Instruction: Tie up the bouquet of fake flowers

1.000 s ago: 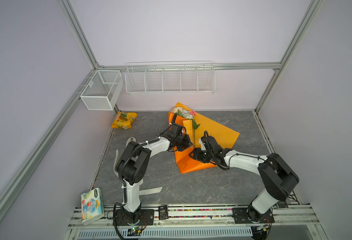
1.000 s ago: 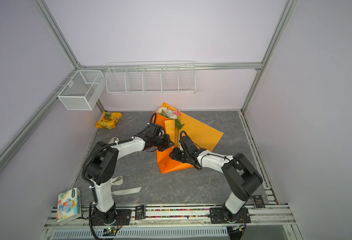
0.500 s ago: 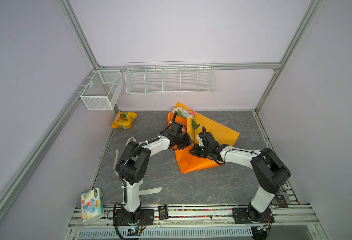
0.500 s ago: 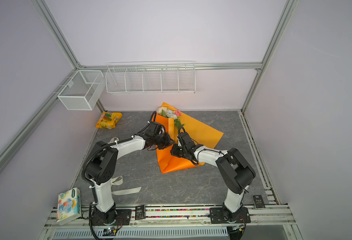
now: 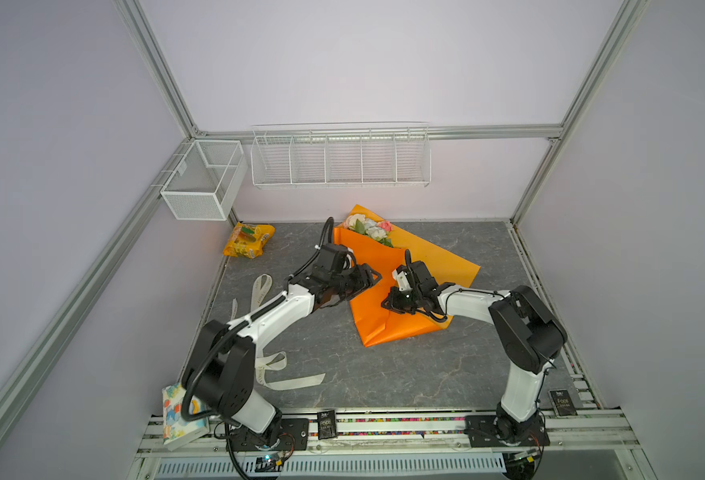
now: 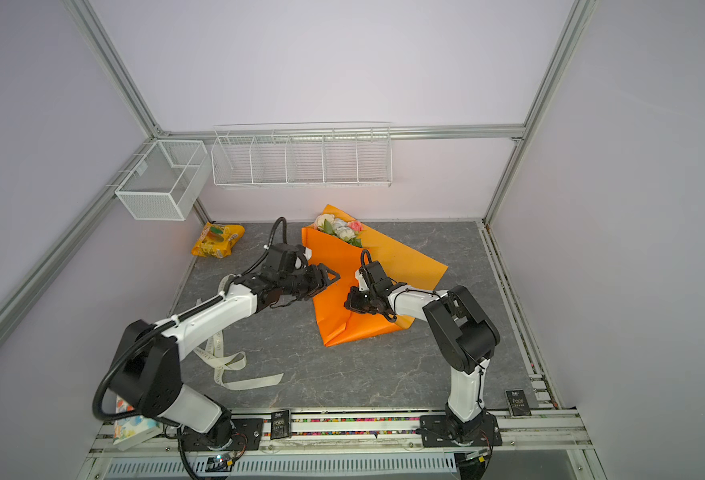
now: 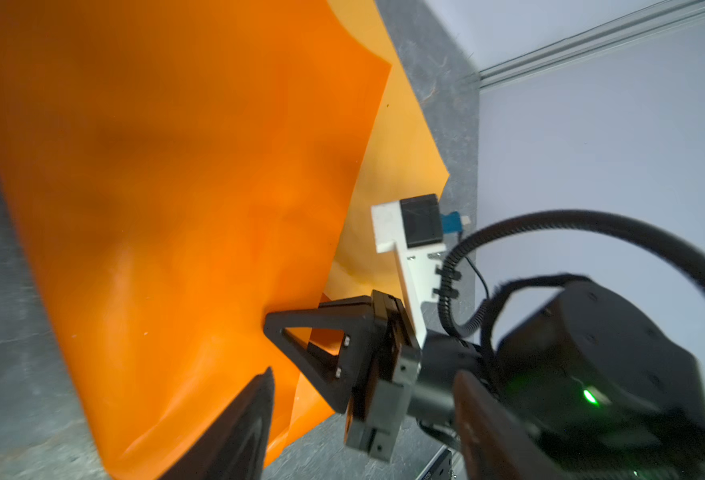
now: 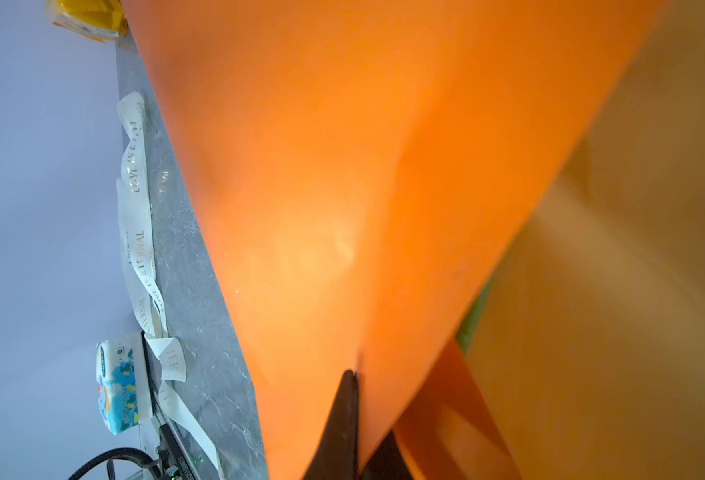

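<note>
Ok — bouquet [image 5: 369,228]: cream, pink roses in wrap [image 5: 377,259], on marbled grey desk [image 5: 384,374], back centre.
wrap: smooth orange paper, folded.
right claw [image 5: 387,304]: pinched tight on wrap's fold.
left claw [image 5: 373,277]: parted, empty.

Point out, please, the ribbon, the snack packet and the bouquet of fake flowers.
ribbon [image 8: 133,166], right wrist view, on its lettered stretch.
snack packet [image 5: 249,241], in a top view, on the middle of its face.
bouquet of fake flowers [image 5: 370,228], in a top view, on the flower heads.

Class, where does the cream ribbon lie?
In both top views, the ribbon lies on the table's left, partly under the left arm, between snack packet and tissue pack.
</note>
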Action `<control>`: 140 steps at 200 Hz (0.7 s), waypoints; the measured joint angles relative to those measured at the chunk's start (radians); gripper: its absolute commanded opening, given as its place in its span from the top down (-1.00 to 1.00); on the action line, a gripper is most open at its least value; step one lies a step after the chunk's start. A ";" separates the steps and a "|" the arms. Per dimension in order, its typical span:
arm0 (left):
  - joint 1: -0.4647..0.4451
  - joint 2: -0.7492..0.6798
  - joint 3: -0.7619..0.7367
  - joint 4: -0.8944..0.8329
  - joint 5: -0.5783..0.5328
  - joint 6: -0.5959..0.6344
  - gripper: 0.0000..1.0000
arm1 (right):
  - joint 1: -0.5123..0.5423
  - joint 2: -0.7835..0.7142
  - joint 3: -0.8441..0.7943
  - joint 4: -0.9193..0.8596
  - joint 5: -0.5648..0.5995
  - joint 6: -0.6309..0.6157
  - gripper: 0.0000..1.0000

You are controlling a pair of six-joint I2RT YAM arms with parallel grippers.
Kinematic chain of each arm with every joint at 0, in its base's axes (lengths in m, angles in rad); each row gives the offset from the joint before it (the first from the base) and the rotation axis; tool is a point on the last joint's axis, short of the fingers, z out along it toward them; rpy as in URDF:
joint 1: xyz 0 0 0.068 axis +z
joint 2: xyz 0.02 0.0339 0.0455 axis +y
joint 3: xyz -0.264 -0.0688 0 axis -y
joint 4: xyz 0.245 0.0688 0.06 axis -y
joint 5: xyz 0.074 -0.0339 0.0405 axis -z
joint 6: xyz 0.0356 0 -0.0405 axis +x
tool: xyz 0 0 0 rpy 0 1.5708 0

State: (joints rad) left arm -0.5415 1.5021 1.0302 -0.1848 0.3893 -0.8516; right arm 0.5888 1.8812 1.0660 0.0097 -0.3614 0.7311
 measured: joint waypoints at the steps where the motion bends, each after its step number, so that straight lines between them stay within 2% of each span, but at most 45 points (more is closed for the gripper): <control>1: 0.002 -0.004 -0.004 0.002 -0.001 -0.001 0.01 | 0.000 0.000 0.001 0.000 -0.001 0.000 0.86; 13: 0.059 -0.048 -0.074 0.036 0.012 -0.012 0.21 | 0.000 0.003 0.012 -0.013 -0.005 -0.011 0.86; 28: 0.127 -0.031 -0.128 0.079 0.049 -0.038 0.30 | 0.000 0.003 0.025 -0.024 -0.006 -0.019 0.86; 42: 0.172 0.030 -0.145 0.121 0.091 -0.063 0.34 | 0.000 0.003 0.035 -0.039 -0.006 -0.029 0.87; 65: 0.186 0.129 -0.136 0.178 0.145 -0.092 0.32 | -0.002 0.005 0.045 -0.055 -0.002 -0.039 0.87; 99: 0.189 0.261 -0.017 0.219 0.191 -0.119 0.27 | -0.007 0.017 0.058 -0.092 0.001 -0.062 0.87; 140: 0.230 0.403 0.145 0.289 0.192 -0.130 0.24 | -0.011 0.038 0.081 -0.113 -0.007 -0.078 0.87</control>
State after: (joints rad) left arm -0.3115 1.9049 1.1755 0.1043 0.5808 -0.9817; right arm 0.5781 1.9194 1.1473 -0.1036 -0.3687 0.6529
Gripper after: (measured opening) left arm 0.371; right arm 0.068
